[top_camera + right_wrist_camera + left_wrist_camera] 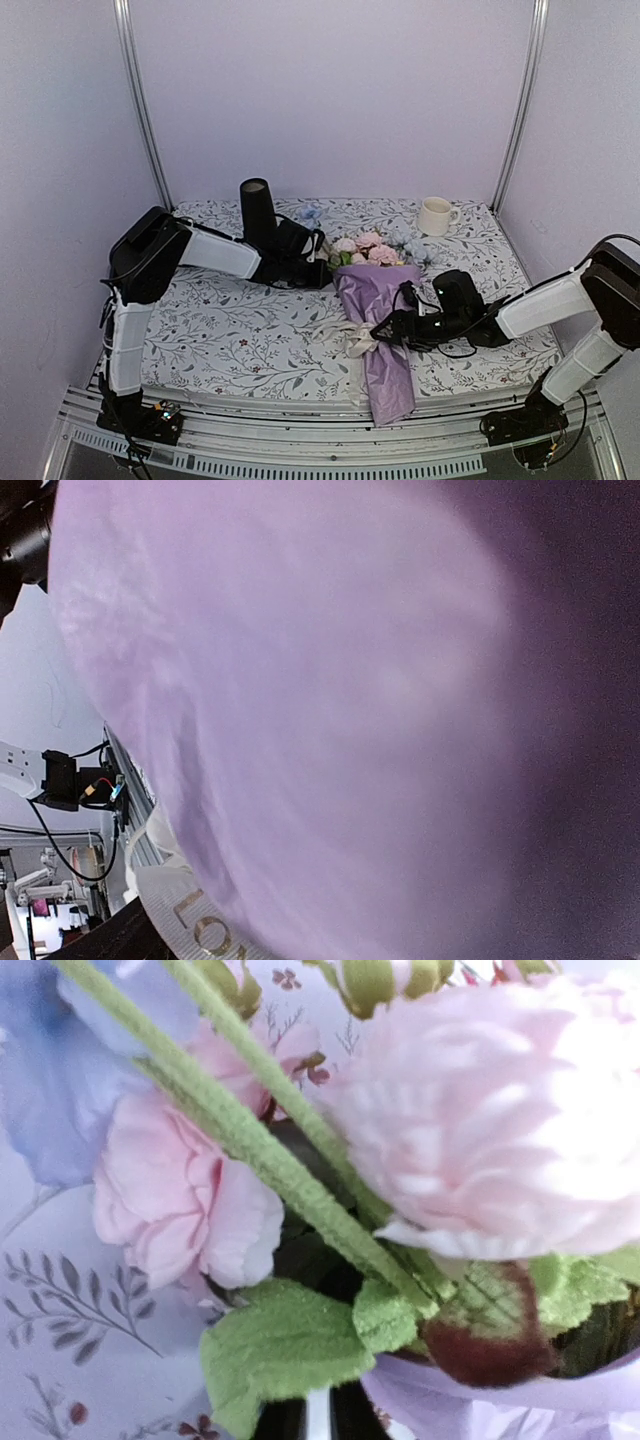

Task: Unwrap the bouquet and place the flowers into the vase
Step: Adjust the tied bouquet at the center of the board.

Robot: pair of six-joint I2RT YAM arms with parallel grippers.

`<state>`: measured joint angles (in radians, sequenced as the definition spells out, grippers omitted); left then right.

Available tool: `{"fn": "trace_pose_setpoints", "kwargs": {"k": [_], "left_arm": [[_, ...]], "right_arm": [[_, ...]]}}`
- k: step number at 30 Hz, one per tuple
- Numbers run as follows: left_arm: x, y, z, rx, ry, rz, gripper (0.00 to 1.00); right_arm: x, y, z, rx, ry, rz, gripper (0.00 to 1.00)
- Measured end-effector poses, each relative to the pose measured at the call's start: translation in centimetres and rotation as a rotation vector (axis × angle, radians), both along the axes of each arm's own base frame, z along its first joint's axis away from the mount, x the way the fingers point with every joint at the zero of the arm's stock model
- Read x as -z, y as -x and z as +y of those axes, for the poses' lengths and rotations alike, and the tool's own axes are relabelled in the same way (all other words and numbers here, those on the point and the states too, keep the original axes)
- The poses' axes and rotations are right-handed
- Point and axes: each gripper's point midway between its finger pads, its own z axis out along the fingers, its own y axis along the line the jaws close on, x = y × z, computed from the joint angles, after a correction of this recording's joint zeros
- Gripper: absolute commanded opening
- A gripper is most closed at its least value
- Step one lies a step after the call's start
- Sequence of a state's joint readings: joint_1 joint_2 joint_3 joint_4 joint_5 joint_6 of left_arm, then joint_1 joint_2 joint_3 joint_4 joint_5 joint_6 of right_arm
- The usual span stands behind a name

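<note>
The bouquet (375,300) lies on the table, its lilac paper cone (350,730) pointing at the near edge and tied with a cream ribbon (355,340). The flowers (365,248) face the back: a pink rose (180,1190), a big pale pink bloom (500,1110) and green stems (250,1140). The black vase (257,210) stands upright behind my left arm. My left gripper (322,262) is in among the flower heads; its dark fingers (280,1422) stand close together and leaves hide the tips. My right gripper (385,328) is open against the cone's right side, by the ribbon (185,920).
A white mug (435,215) stands at the back right. A floral-print cloth (230,330) covers the table. The cone's tip overhangs the metal rail at the near edge (300,440). Lilac walls enclose the table on three sides.
</note>
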<state>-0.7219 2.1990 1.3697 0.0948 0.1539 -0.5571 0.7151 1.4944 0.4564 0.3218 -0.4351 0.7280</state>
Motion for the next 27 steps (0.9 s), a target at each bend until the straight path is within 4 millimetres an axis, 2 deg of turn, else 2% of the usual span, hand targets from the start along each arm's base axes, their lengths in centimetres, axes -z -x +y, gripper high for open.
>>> {"fn": "trace_pose_setpoints", "kwargs": {"k": [5, 8, 10, 13, 15, 17, 20, 23, 27], "left_arm": [[-0.2, -0.6, 0.8, 0.021, -0.049, -0.033, 0.22], [-0.6, 0.0, 1.6, 0.033, -0.075, -0.042, 0.25], [-1.2, 1.2, 2.8, 0.032, -0.087, -0.042, 0.30], [-2.8, 3.5, 4.7, 0.034, -0.085, -0.047, 0.35], [-4.5, 5.2, 5.6, 0.041, -0.069, -0.065, 0.35], [-6.4, 6.6, 6.0, 0.050, -0.046, -0.094, 0.35], [-8.3, 9.3, 5.5, 0.091, -0.016, -0.134, 0.35], [-8.8, 12.8, 4.8, 0.144, -0.005, -0.148, 0.35], [-8.4, 17.0, 4.6, 0.202, 0.006, -0.139, 0.36]], "right_arm": [[-0.4, -1.4, 2.7, 0.004, -0.043, -0.027, 0.96], [-0.9, -2.1, 3.0, 0.032, -0.054, -0.048, 0.98], [-1.1, -2.4, 2.9, 0.051, -0.049, -0.060, 0.99], [-1.6, -2.9, 2.4, 0.084, -0.031, -0.081, 0.99], [-1.9, -3.1, 2.0, 0.101, -0.025, -0.092, 0.99], [-2.1, -3.3, 1.8, 0.115, -0.022, -0.097, 0.99], [-1.9, -3.5, 1.3, 0.130, -0.011, -0.092, 0.99], [-1.6, -3.6, 1.1, 0.140, -0.002, -0.081, 0.99], [-0.9, -4.0, 1.4, 0.153, 0.007, -0.055, 0.98]]}}
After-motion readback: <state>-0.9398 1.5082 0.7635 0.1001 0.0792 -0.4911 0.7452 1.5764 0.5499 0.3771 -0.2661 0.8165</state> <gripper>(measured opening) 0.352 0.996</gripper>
